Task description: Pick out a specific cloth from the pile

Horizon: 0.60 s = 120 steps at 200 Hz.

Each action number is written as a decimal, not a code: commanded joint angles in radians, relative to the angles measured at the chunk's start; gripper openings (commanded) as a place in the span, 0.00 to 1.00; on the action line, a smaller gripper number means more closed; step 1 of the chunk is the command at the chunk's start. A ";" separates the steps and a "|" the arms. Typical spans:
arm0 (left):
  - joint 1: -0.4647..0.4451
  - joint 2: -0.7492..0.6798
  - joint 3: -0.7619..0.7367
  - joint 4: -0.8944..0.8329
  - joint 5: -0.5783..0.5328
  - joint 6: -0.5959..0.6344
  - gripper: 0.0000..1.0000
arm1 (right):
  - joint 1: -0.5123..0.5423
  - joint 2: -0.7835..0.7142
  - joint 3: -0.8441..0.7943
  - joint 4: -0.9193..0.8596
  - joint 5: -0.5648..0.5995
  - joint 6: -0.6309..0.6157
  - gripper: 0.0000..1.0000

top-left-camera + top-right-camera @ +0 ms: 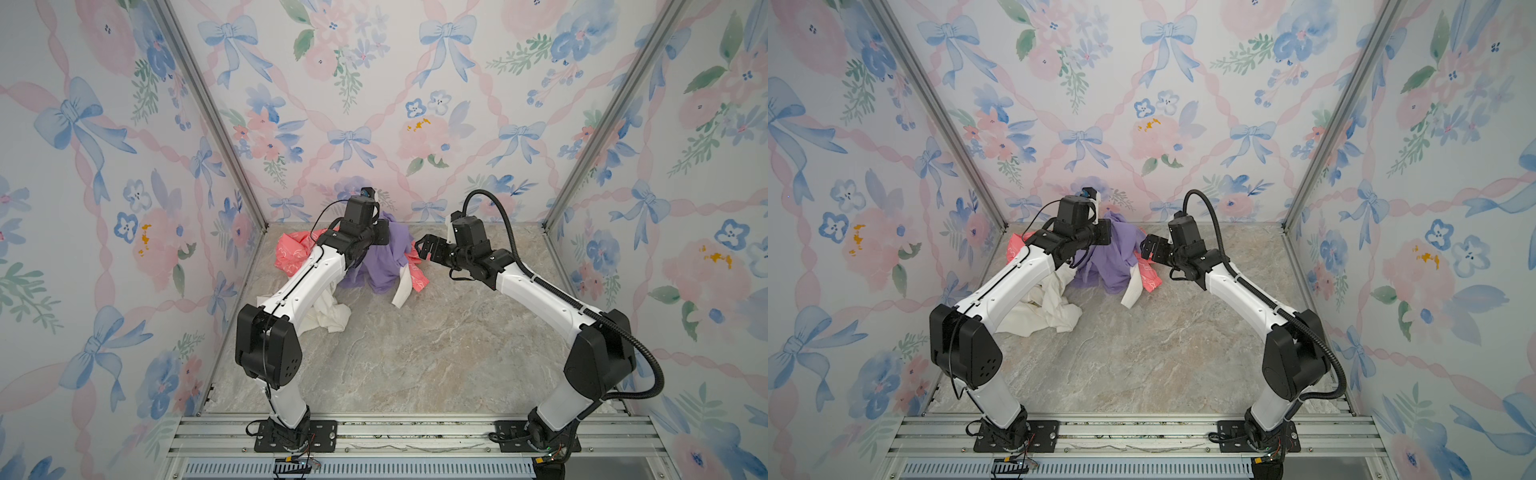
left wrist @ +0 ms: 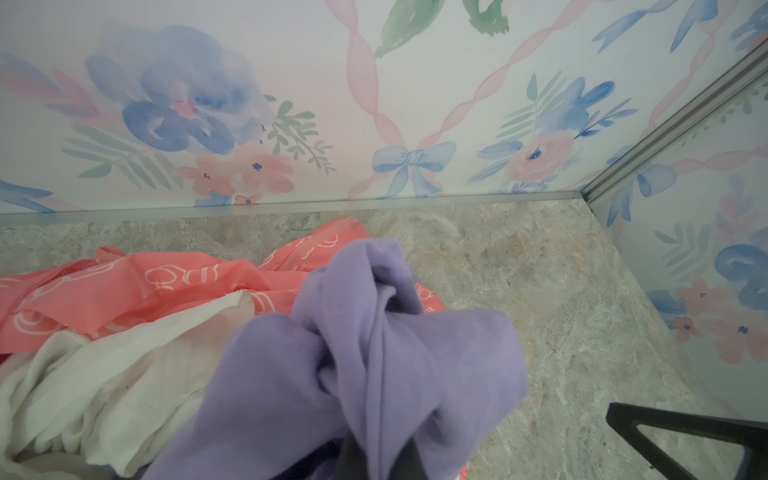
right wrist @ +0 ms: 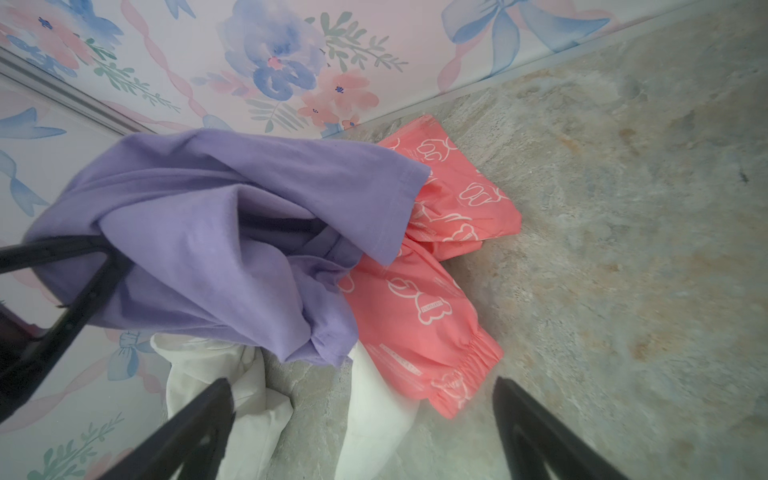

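Marble floor (image 1: pixel 415 353), back centre: left gripper (image 1: pixel 385 232) clenched on cloth (image 1: pixel 382 266) at its peak, fabric hanging tent-like, hem on pile (image 1: pixel 328 307). Right gripper (image 1: pixel 423 248) gaping, empty, just right of it. Left should pull straight up.

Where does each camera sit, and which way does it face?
Top views: high above the arm bases, facing down toward the back wall; left arm and right arm show.
Left wrist: faces the back wall over the purple cloth bunched in the shut left pincer, itself hidden.
Right wrist: faces the pile between the open right pincer's fingers; a left pincer finger shows.
Shared: all show the purple cloth.
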 commanded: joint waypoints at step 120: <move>0.073 -0.016 0.360 0.055 0.111 -0.022 0.00 | -0.024 -0.087 -0.036 0.008 0.048 -0.019 0.99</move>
